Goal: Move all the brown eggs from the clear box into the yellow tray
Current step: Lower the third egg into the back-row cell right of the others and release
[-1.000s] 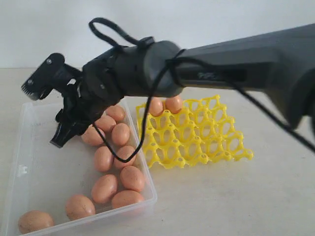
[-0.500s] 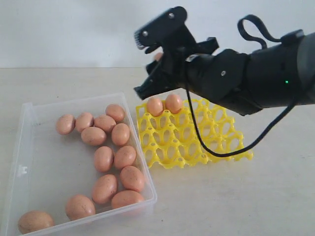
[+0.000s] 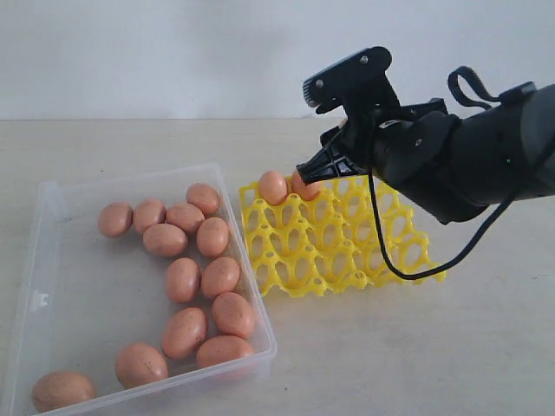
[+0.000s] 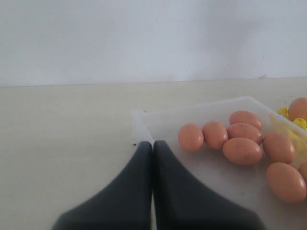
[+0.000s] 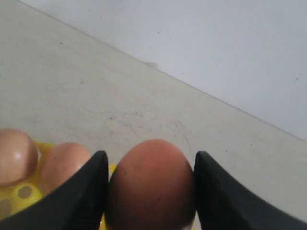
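**Seating the third egg in the far row**

My right gripper (image 5: 149,160) is clamped on one brown egg, the held egg (image 5: 151,191), with a jaw pressed against each of its flanks and its blunt end showing between them. In the exterior view the gripper hangs low over the far edge of the yellow tray (image 3: 347,251), just beside the two seated eggs (image 3: 273,186) that fill neighbouring cups in that row.

To do this well I would line the held egg up over the next free cup in the row, clear of the nearer seated egg. I would then come straight down until the lattice takes its weight and only then let the jaws part. The egg is smooth and rounded, so a release from any height could send it rolling off the scalloped rim. From here the gripper body hides the cup below, so I cannot tell whether I am centred on it; I would trust the wrist view for that.

Farther out, thirteen brown eggs (image 3: 182,279) lie loose in the clear box (image 3: 52,260), just beside the tray on the table (image 3: 434,347). My left gripper (image 4: 152,148) sits with jaws pressed together and holding nothing, near a corner of the box, out of the way.
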{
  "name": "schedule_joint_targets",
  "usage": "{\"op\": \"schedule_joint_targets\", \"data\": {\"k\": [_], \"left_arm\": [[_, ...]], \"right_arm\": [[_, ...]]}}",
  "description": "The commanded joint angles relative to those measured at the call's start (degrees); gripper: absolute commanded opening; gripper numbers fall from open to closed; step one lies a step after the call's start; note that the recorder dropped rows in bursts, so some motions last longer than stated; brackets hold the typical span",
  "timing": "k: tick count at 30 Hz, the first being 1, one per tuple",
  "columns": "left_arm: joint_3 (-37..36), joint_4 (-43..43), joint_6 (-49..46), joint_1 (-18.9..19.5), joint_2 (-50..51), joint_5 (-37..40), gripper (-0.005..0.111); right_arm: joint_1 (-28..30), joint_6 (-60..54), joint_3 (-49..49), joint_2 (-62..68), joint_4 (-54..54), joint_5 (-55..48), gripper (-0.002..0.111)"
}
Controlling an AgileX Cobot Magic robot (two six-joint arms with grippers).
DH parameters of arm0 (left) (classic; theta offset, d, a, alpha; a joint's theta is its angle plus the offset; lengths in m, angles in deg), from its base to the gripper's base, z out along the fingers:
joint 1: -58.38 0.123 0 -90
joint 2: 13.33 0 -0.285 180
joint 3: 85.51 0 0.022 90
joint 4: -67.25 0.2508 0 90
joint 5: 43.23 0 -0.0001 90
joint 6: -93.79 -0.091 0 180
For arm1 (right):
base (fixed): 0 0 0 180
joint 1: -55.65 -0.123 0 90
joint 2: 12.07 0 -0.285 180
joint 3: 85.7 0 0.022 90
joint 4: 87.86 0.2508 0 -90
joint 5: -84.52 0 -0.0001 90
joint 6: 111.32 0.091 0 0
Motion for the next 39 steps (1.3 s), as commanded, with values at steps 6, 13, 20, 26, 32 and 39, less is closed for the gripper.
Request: {"op": "schedule_joint_targets", "data": {"k": [6, 13, 20, 26, 32, 39], "left_arm": [[0.15, -0.31, -0.03, -0.31, -0.17, -0.08, -0.004], [0.15, -0.31, -0.03, -0.31, -0.17, -0.08, -0.004], [0.15, -0.31, -0.03, -0.31, -0.17, -0.08, -0.004], [0.15, -0.31, -0.03, -0.31, -0.17, -0.08, -0.004], [0.15, -0.31, -0.03, -0.31, -0.17, -0.08, -0.004], [0.15, -0.31, -0.03, -0.31, -0.17, -0.08, -0.004]], "right_arm": [[0.40, 5.10, 1.65, 4.88, -1.61, 0.13, 0.000], [0.76, 7.95, 1.65, 4.98, -3.44, 1.34, 0.000], [1.16, 11.28, 1.65, 5.18, -4.58, 1.15, 0.000], [1.16, 12.69, 4.04, 7.48, -5.87, -1.64, 0.000], [1.16, 12.69, 6.89, 8.98, -6.27, -1.21, 0.000], [1.54, 12.36, 7.51, 12.37, -6.13, 2.16, 0.000]]}}
